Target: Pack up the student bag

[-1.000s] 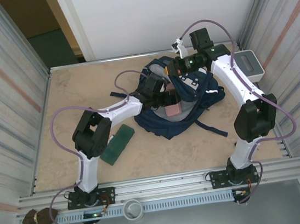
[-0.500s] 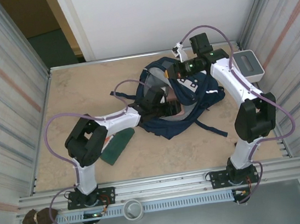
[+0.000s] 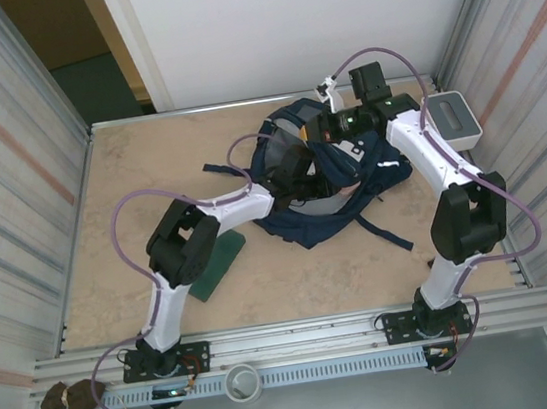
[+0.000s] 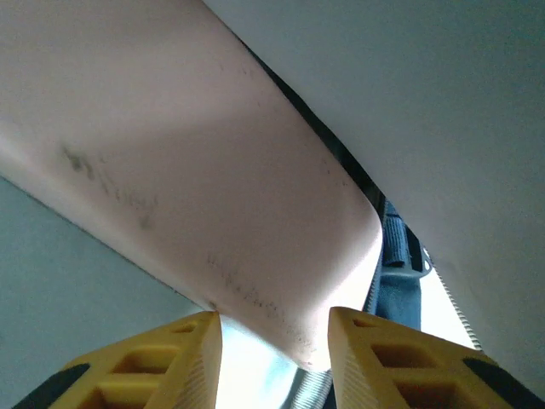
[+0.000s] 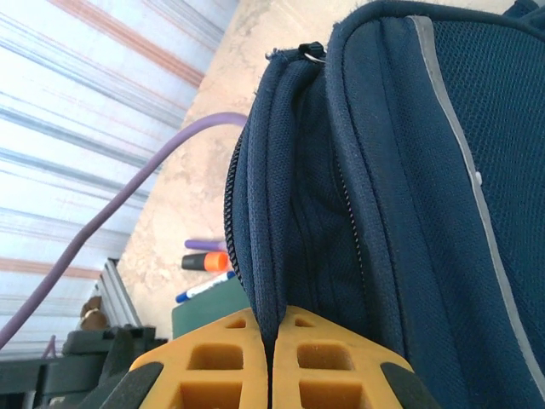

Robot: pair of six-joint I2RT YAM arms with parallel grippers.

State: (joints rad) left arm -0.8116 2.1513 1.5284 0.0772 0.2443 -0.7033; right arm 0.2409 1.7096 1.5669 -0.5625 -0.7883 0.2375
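Left tool (image 4: 274, 322) ajar; right tool (image 5: 271, 322) clamped.

the backpack (image 5: 375, 170) is matt navy woven cloth, with a fine mesh panel and a smooth pale stripe. the right gripper (image 5: 271, 332) has matt yellow plastic fingers (image 5: 217, 366) with a hollow ribbed pattern. the pink object (image 4: 170, 170) looks smooth, matt and lightly scuffed. the table (image 3: 147, 161) is matt marbled beige. the walls (image 3: 4, 149) are pale hanging cloth with coloured stripes.

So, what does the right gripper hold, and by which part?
The right gripper holds the student bag, pinched by the fabric rim of its opening.
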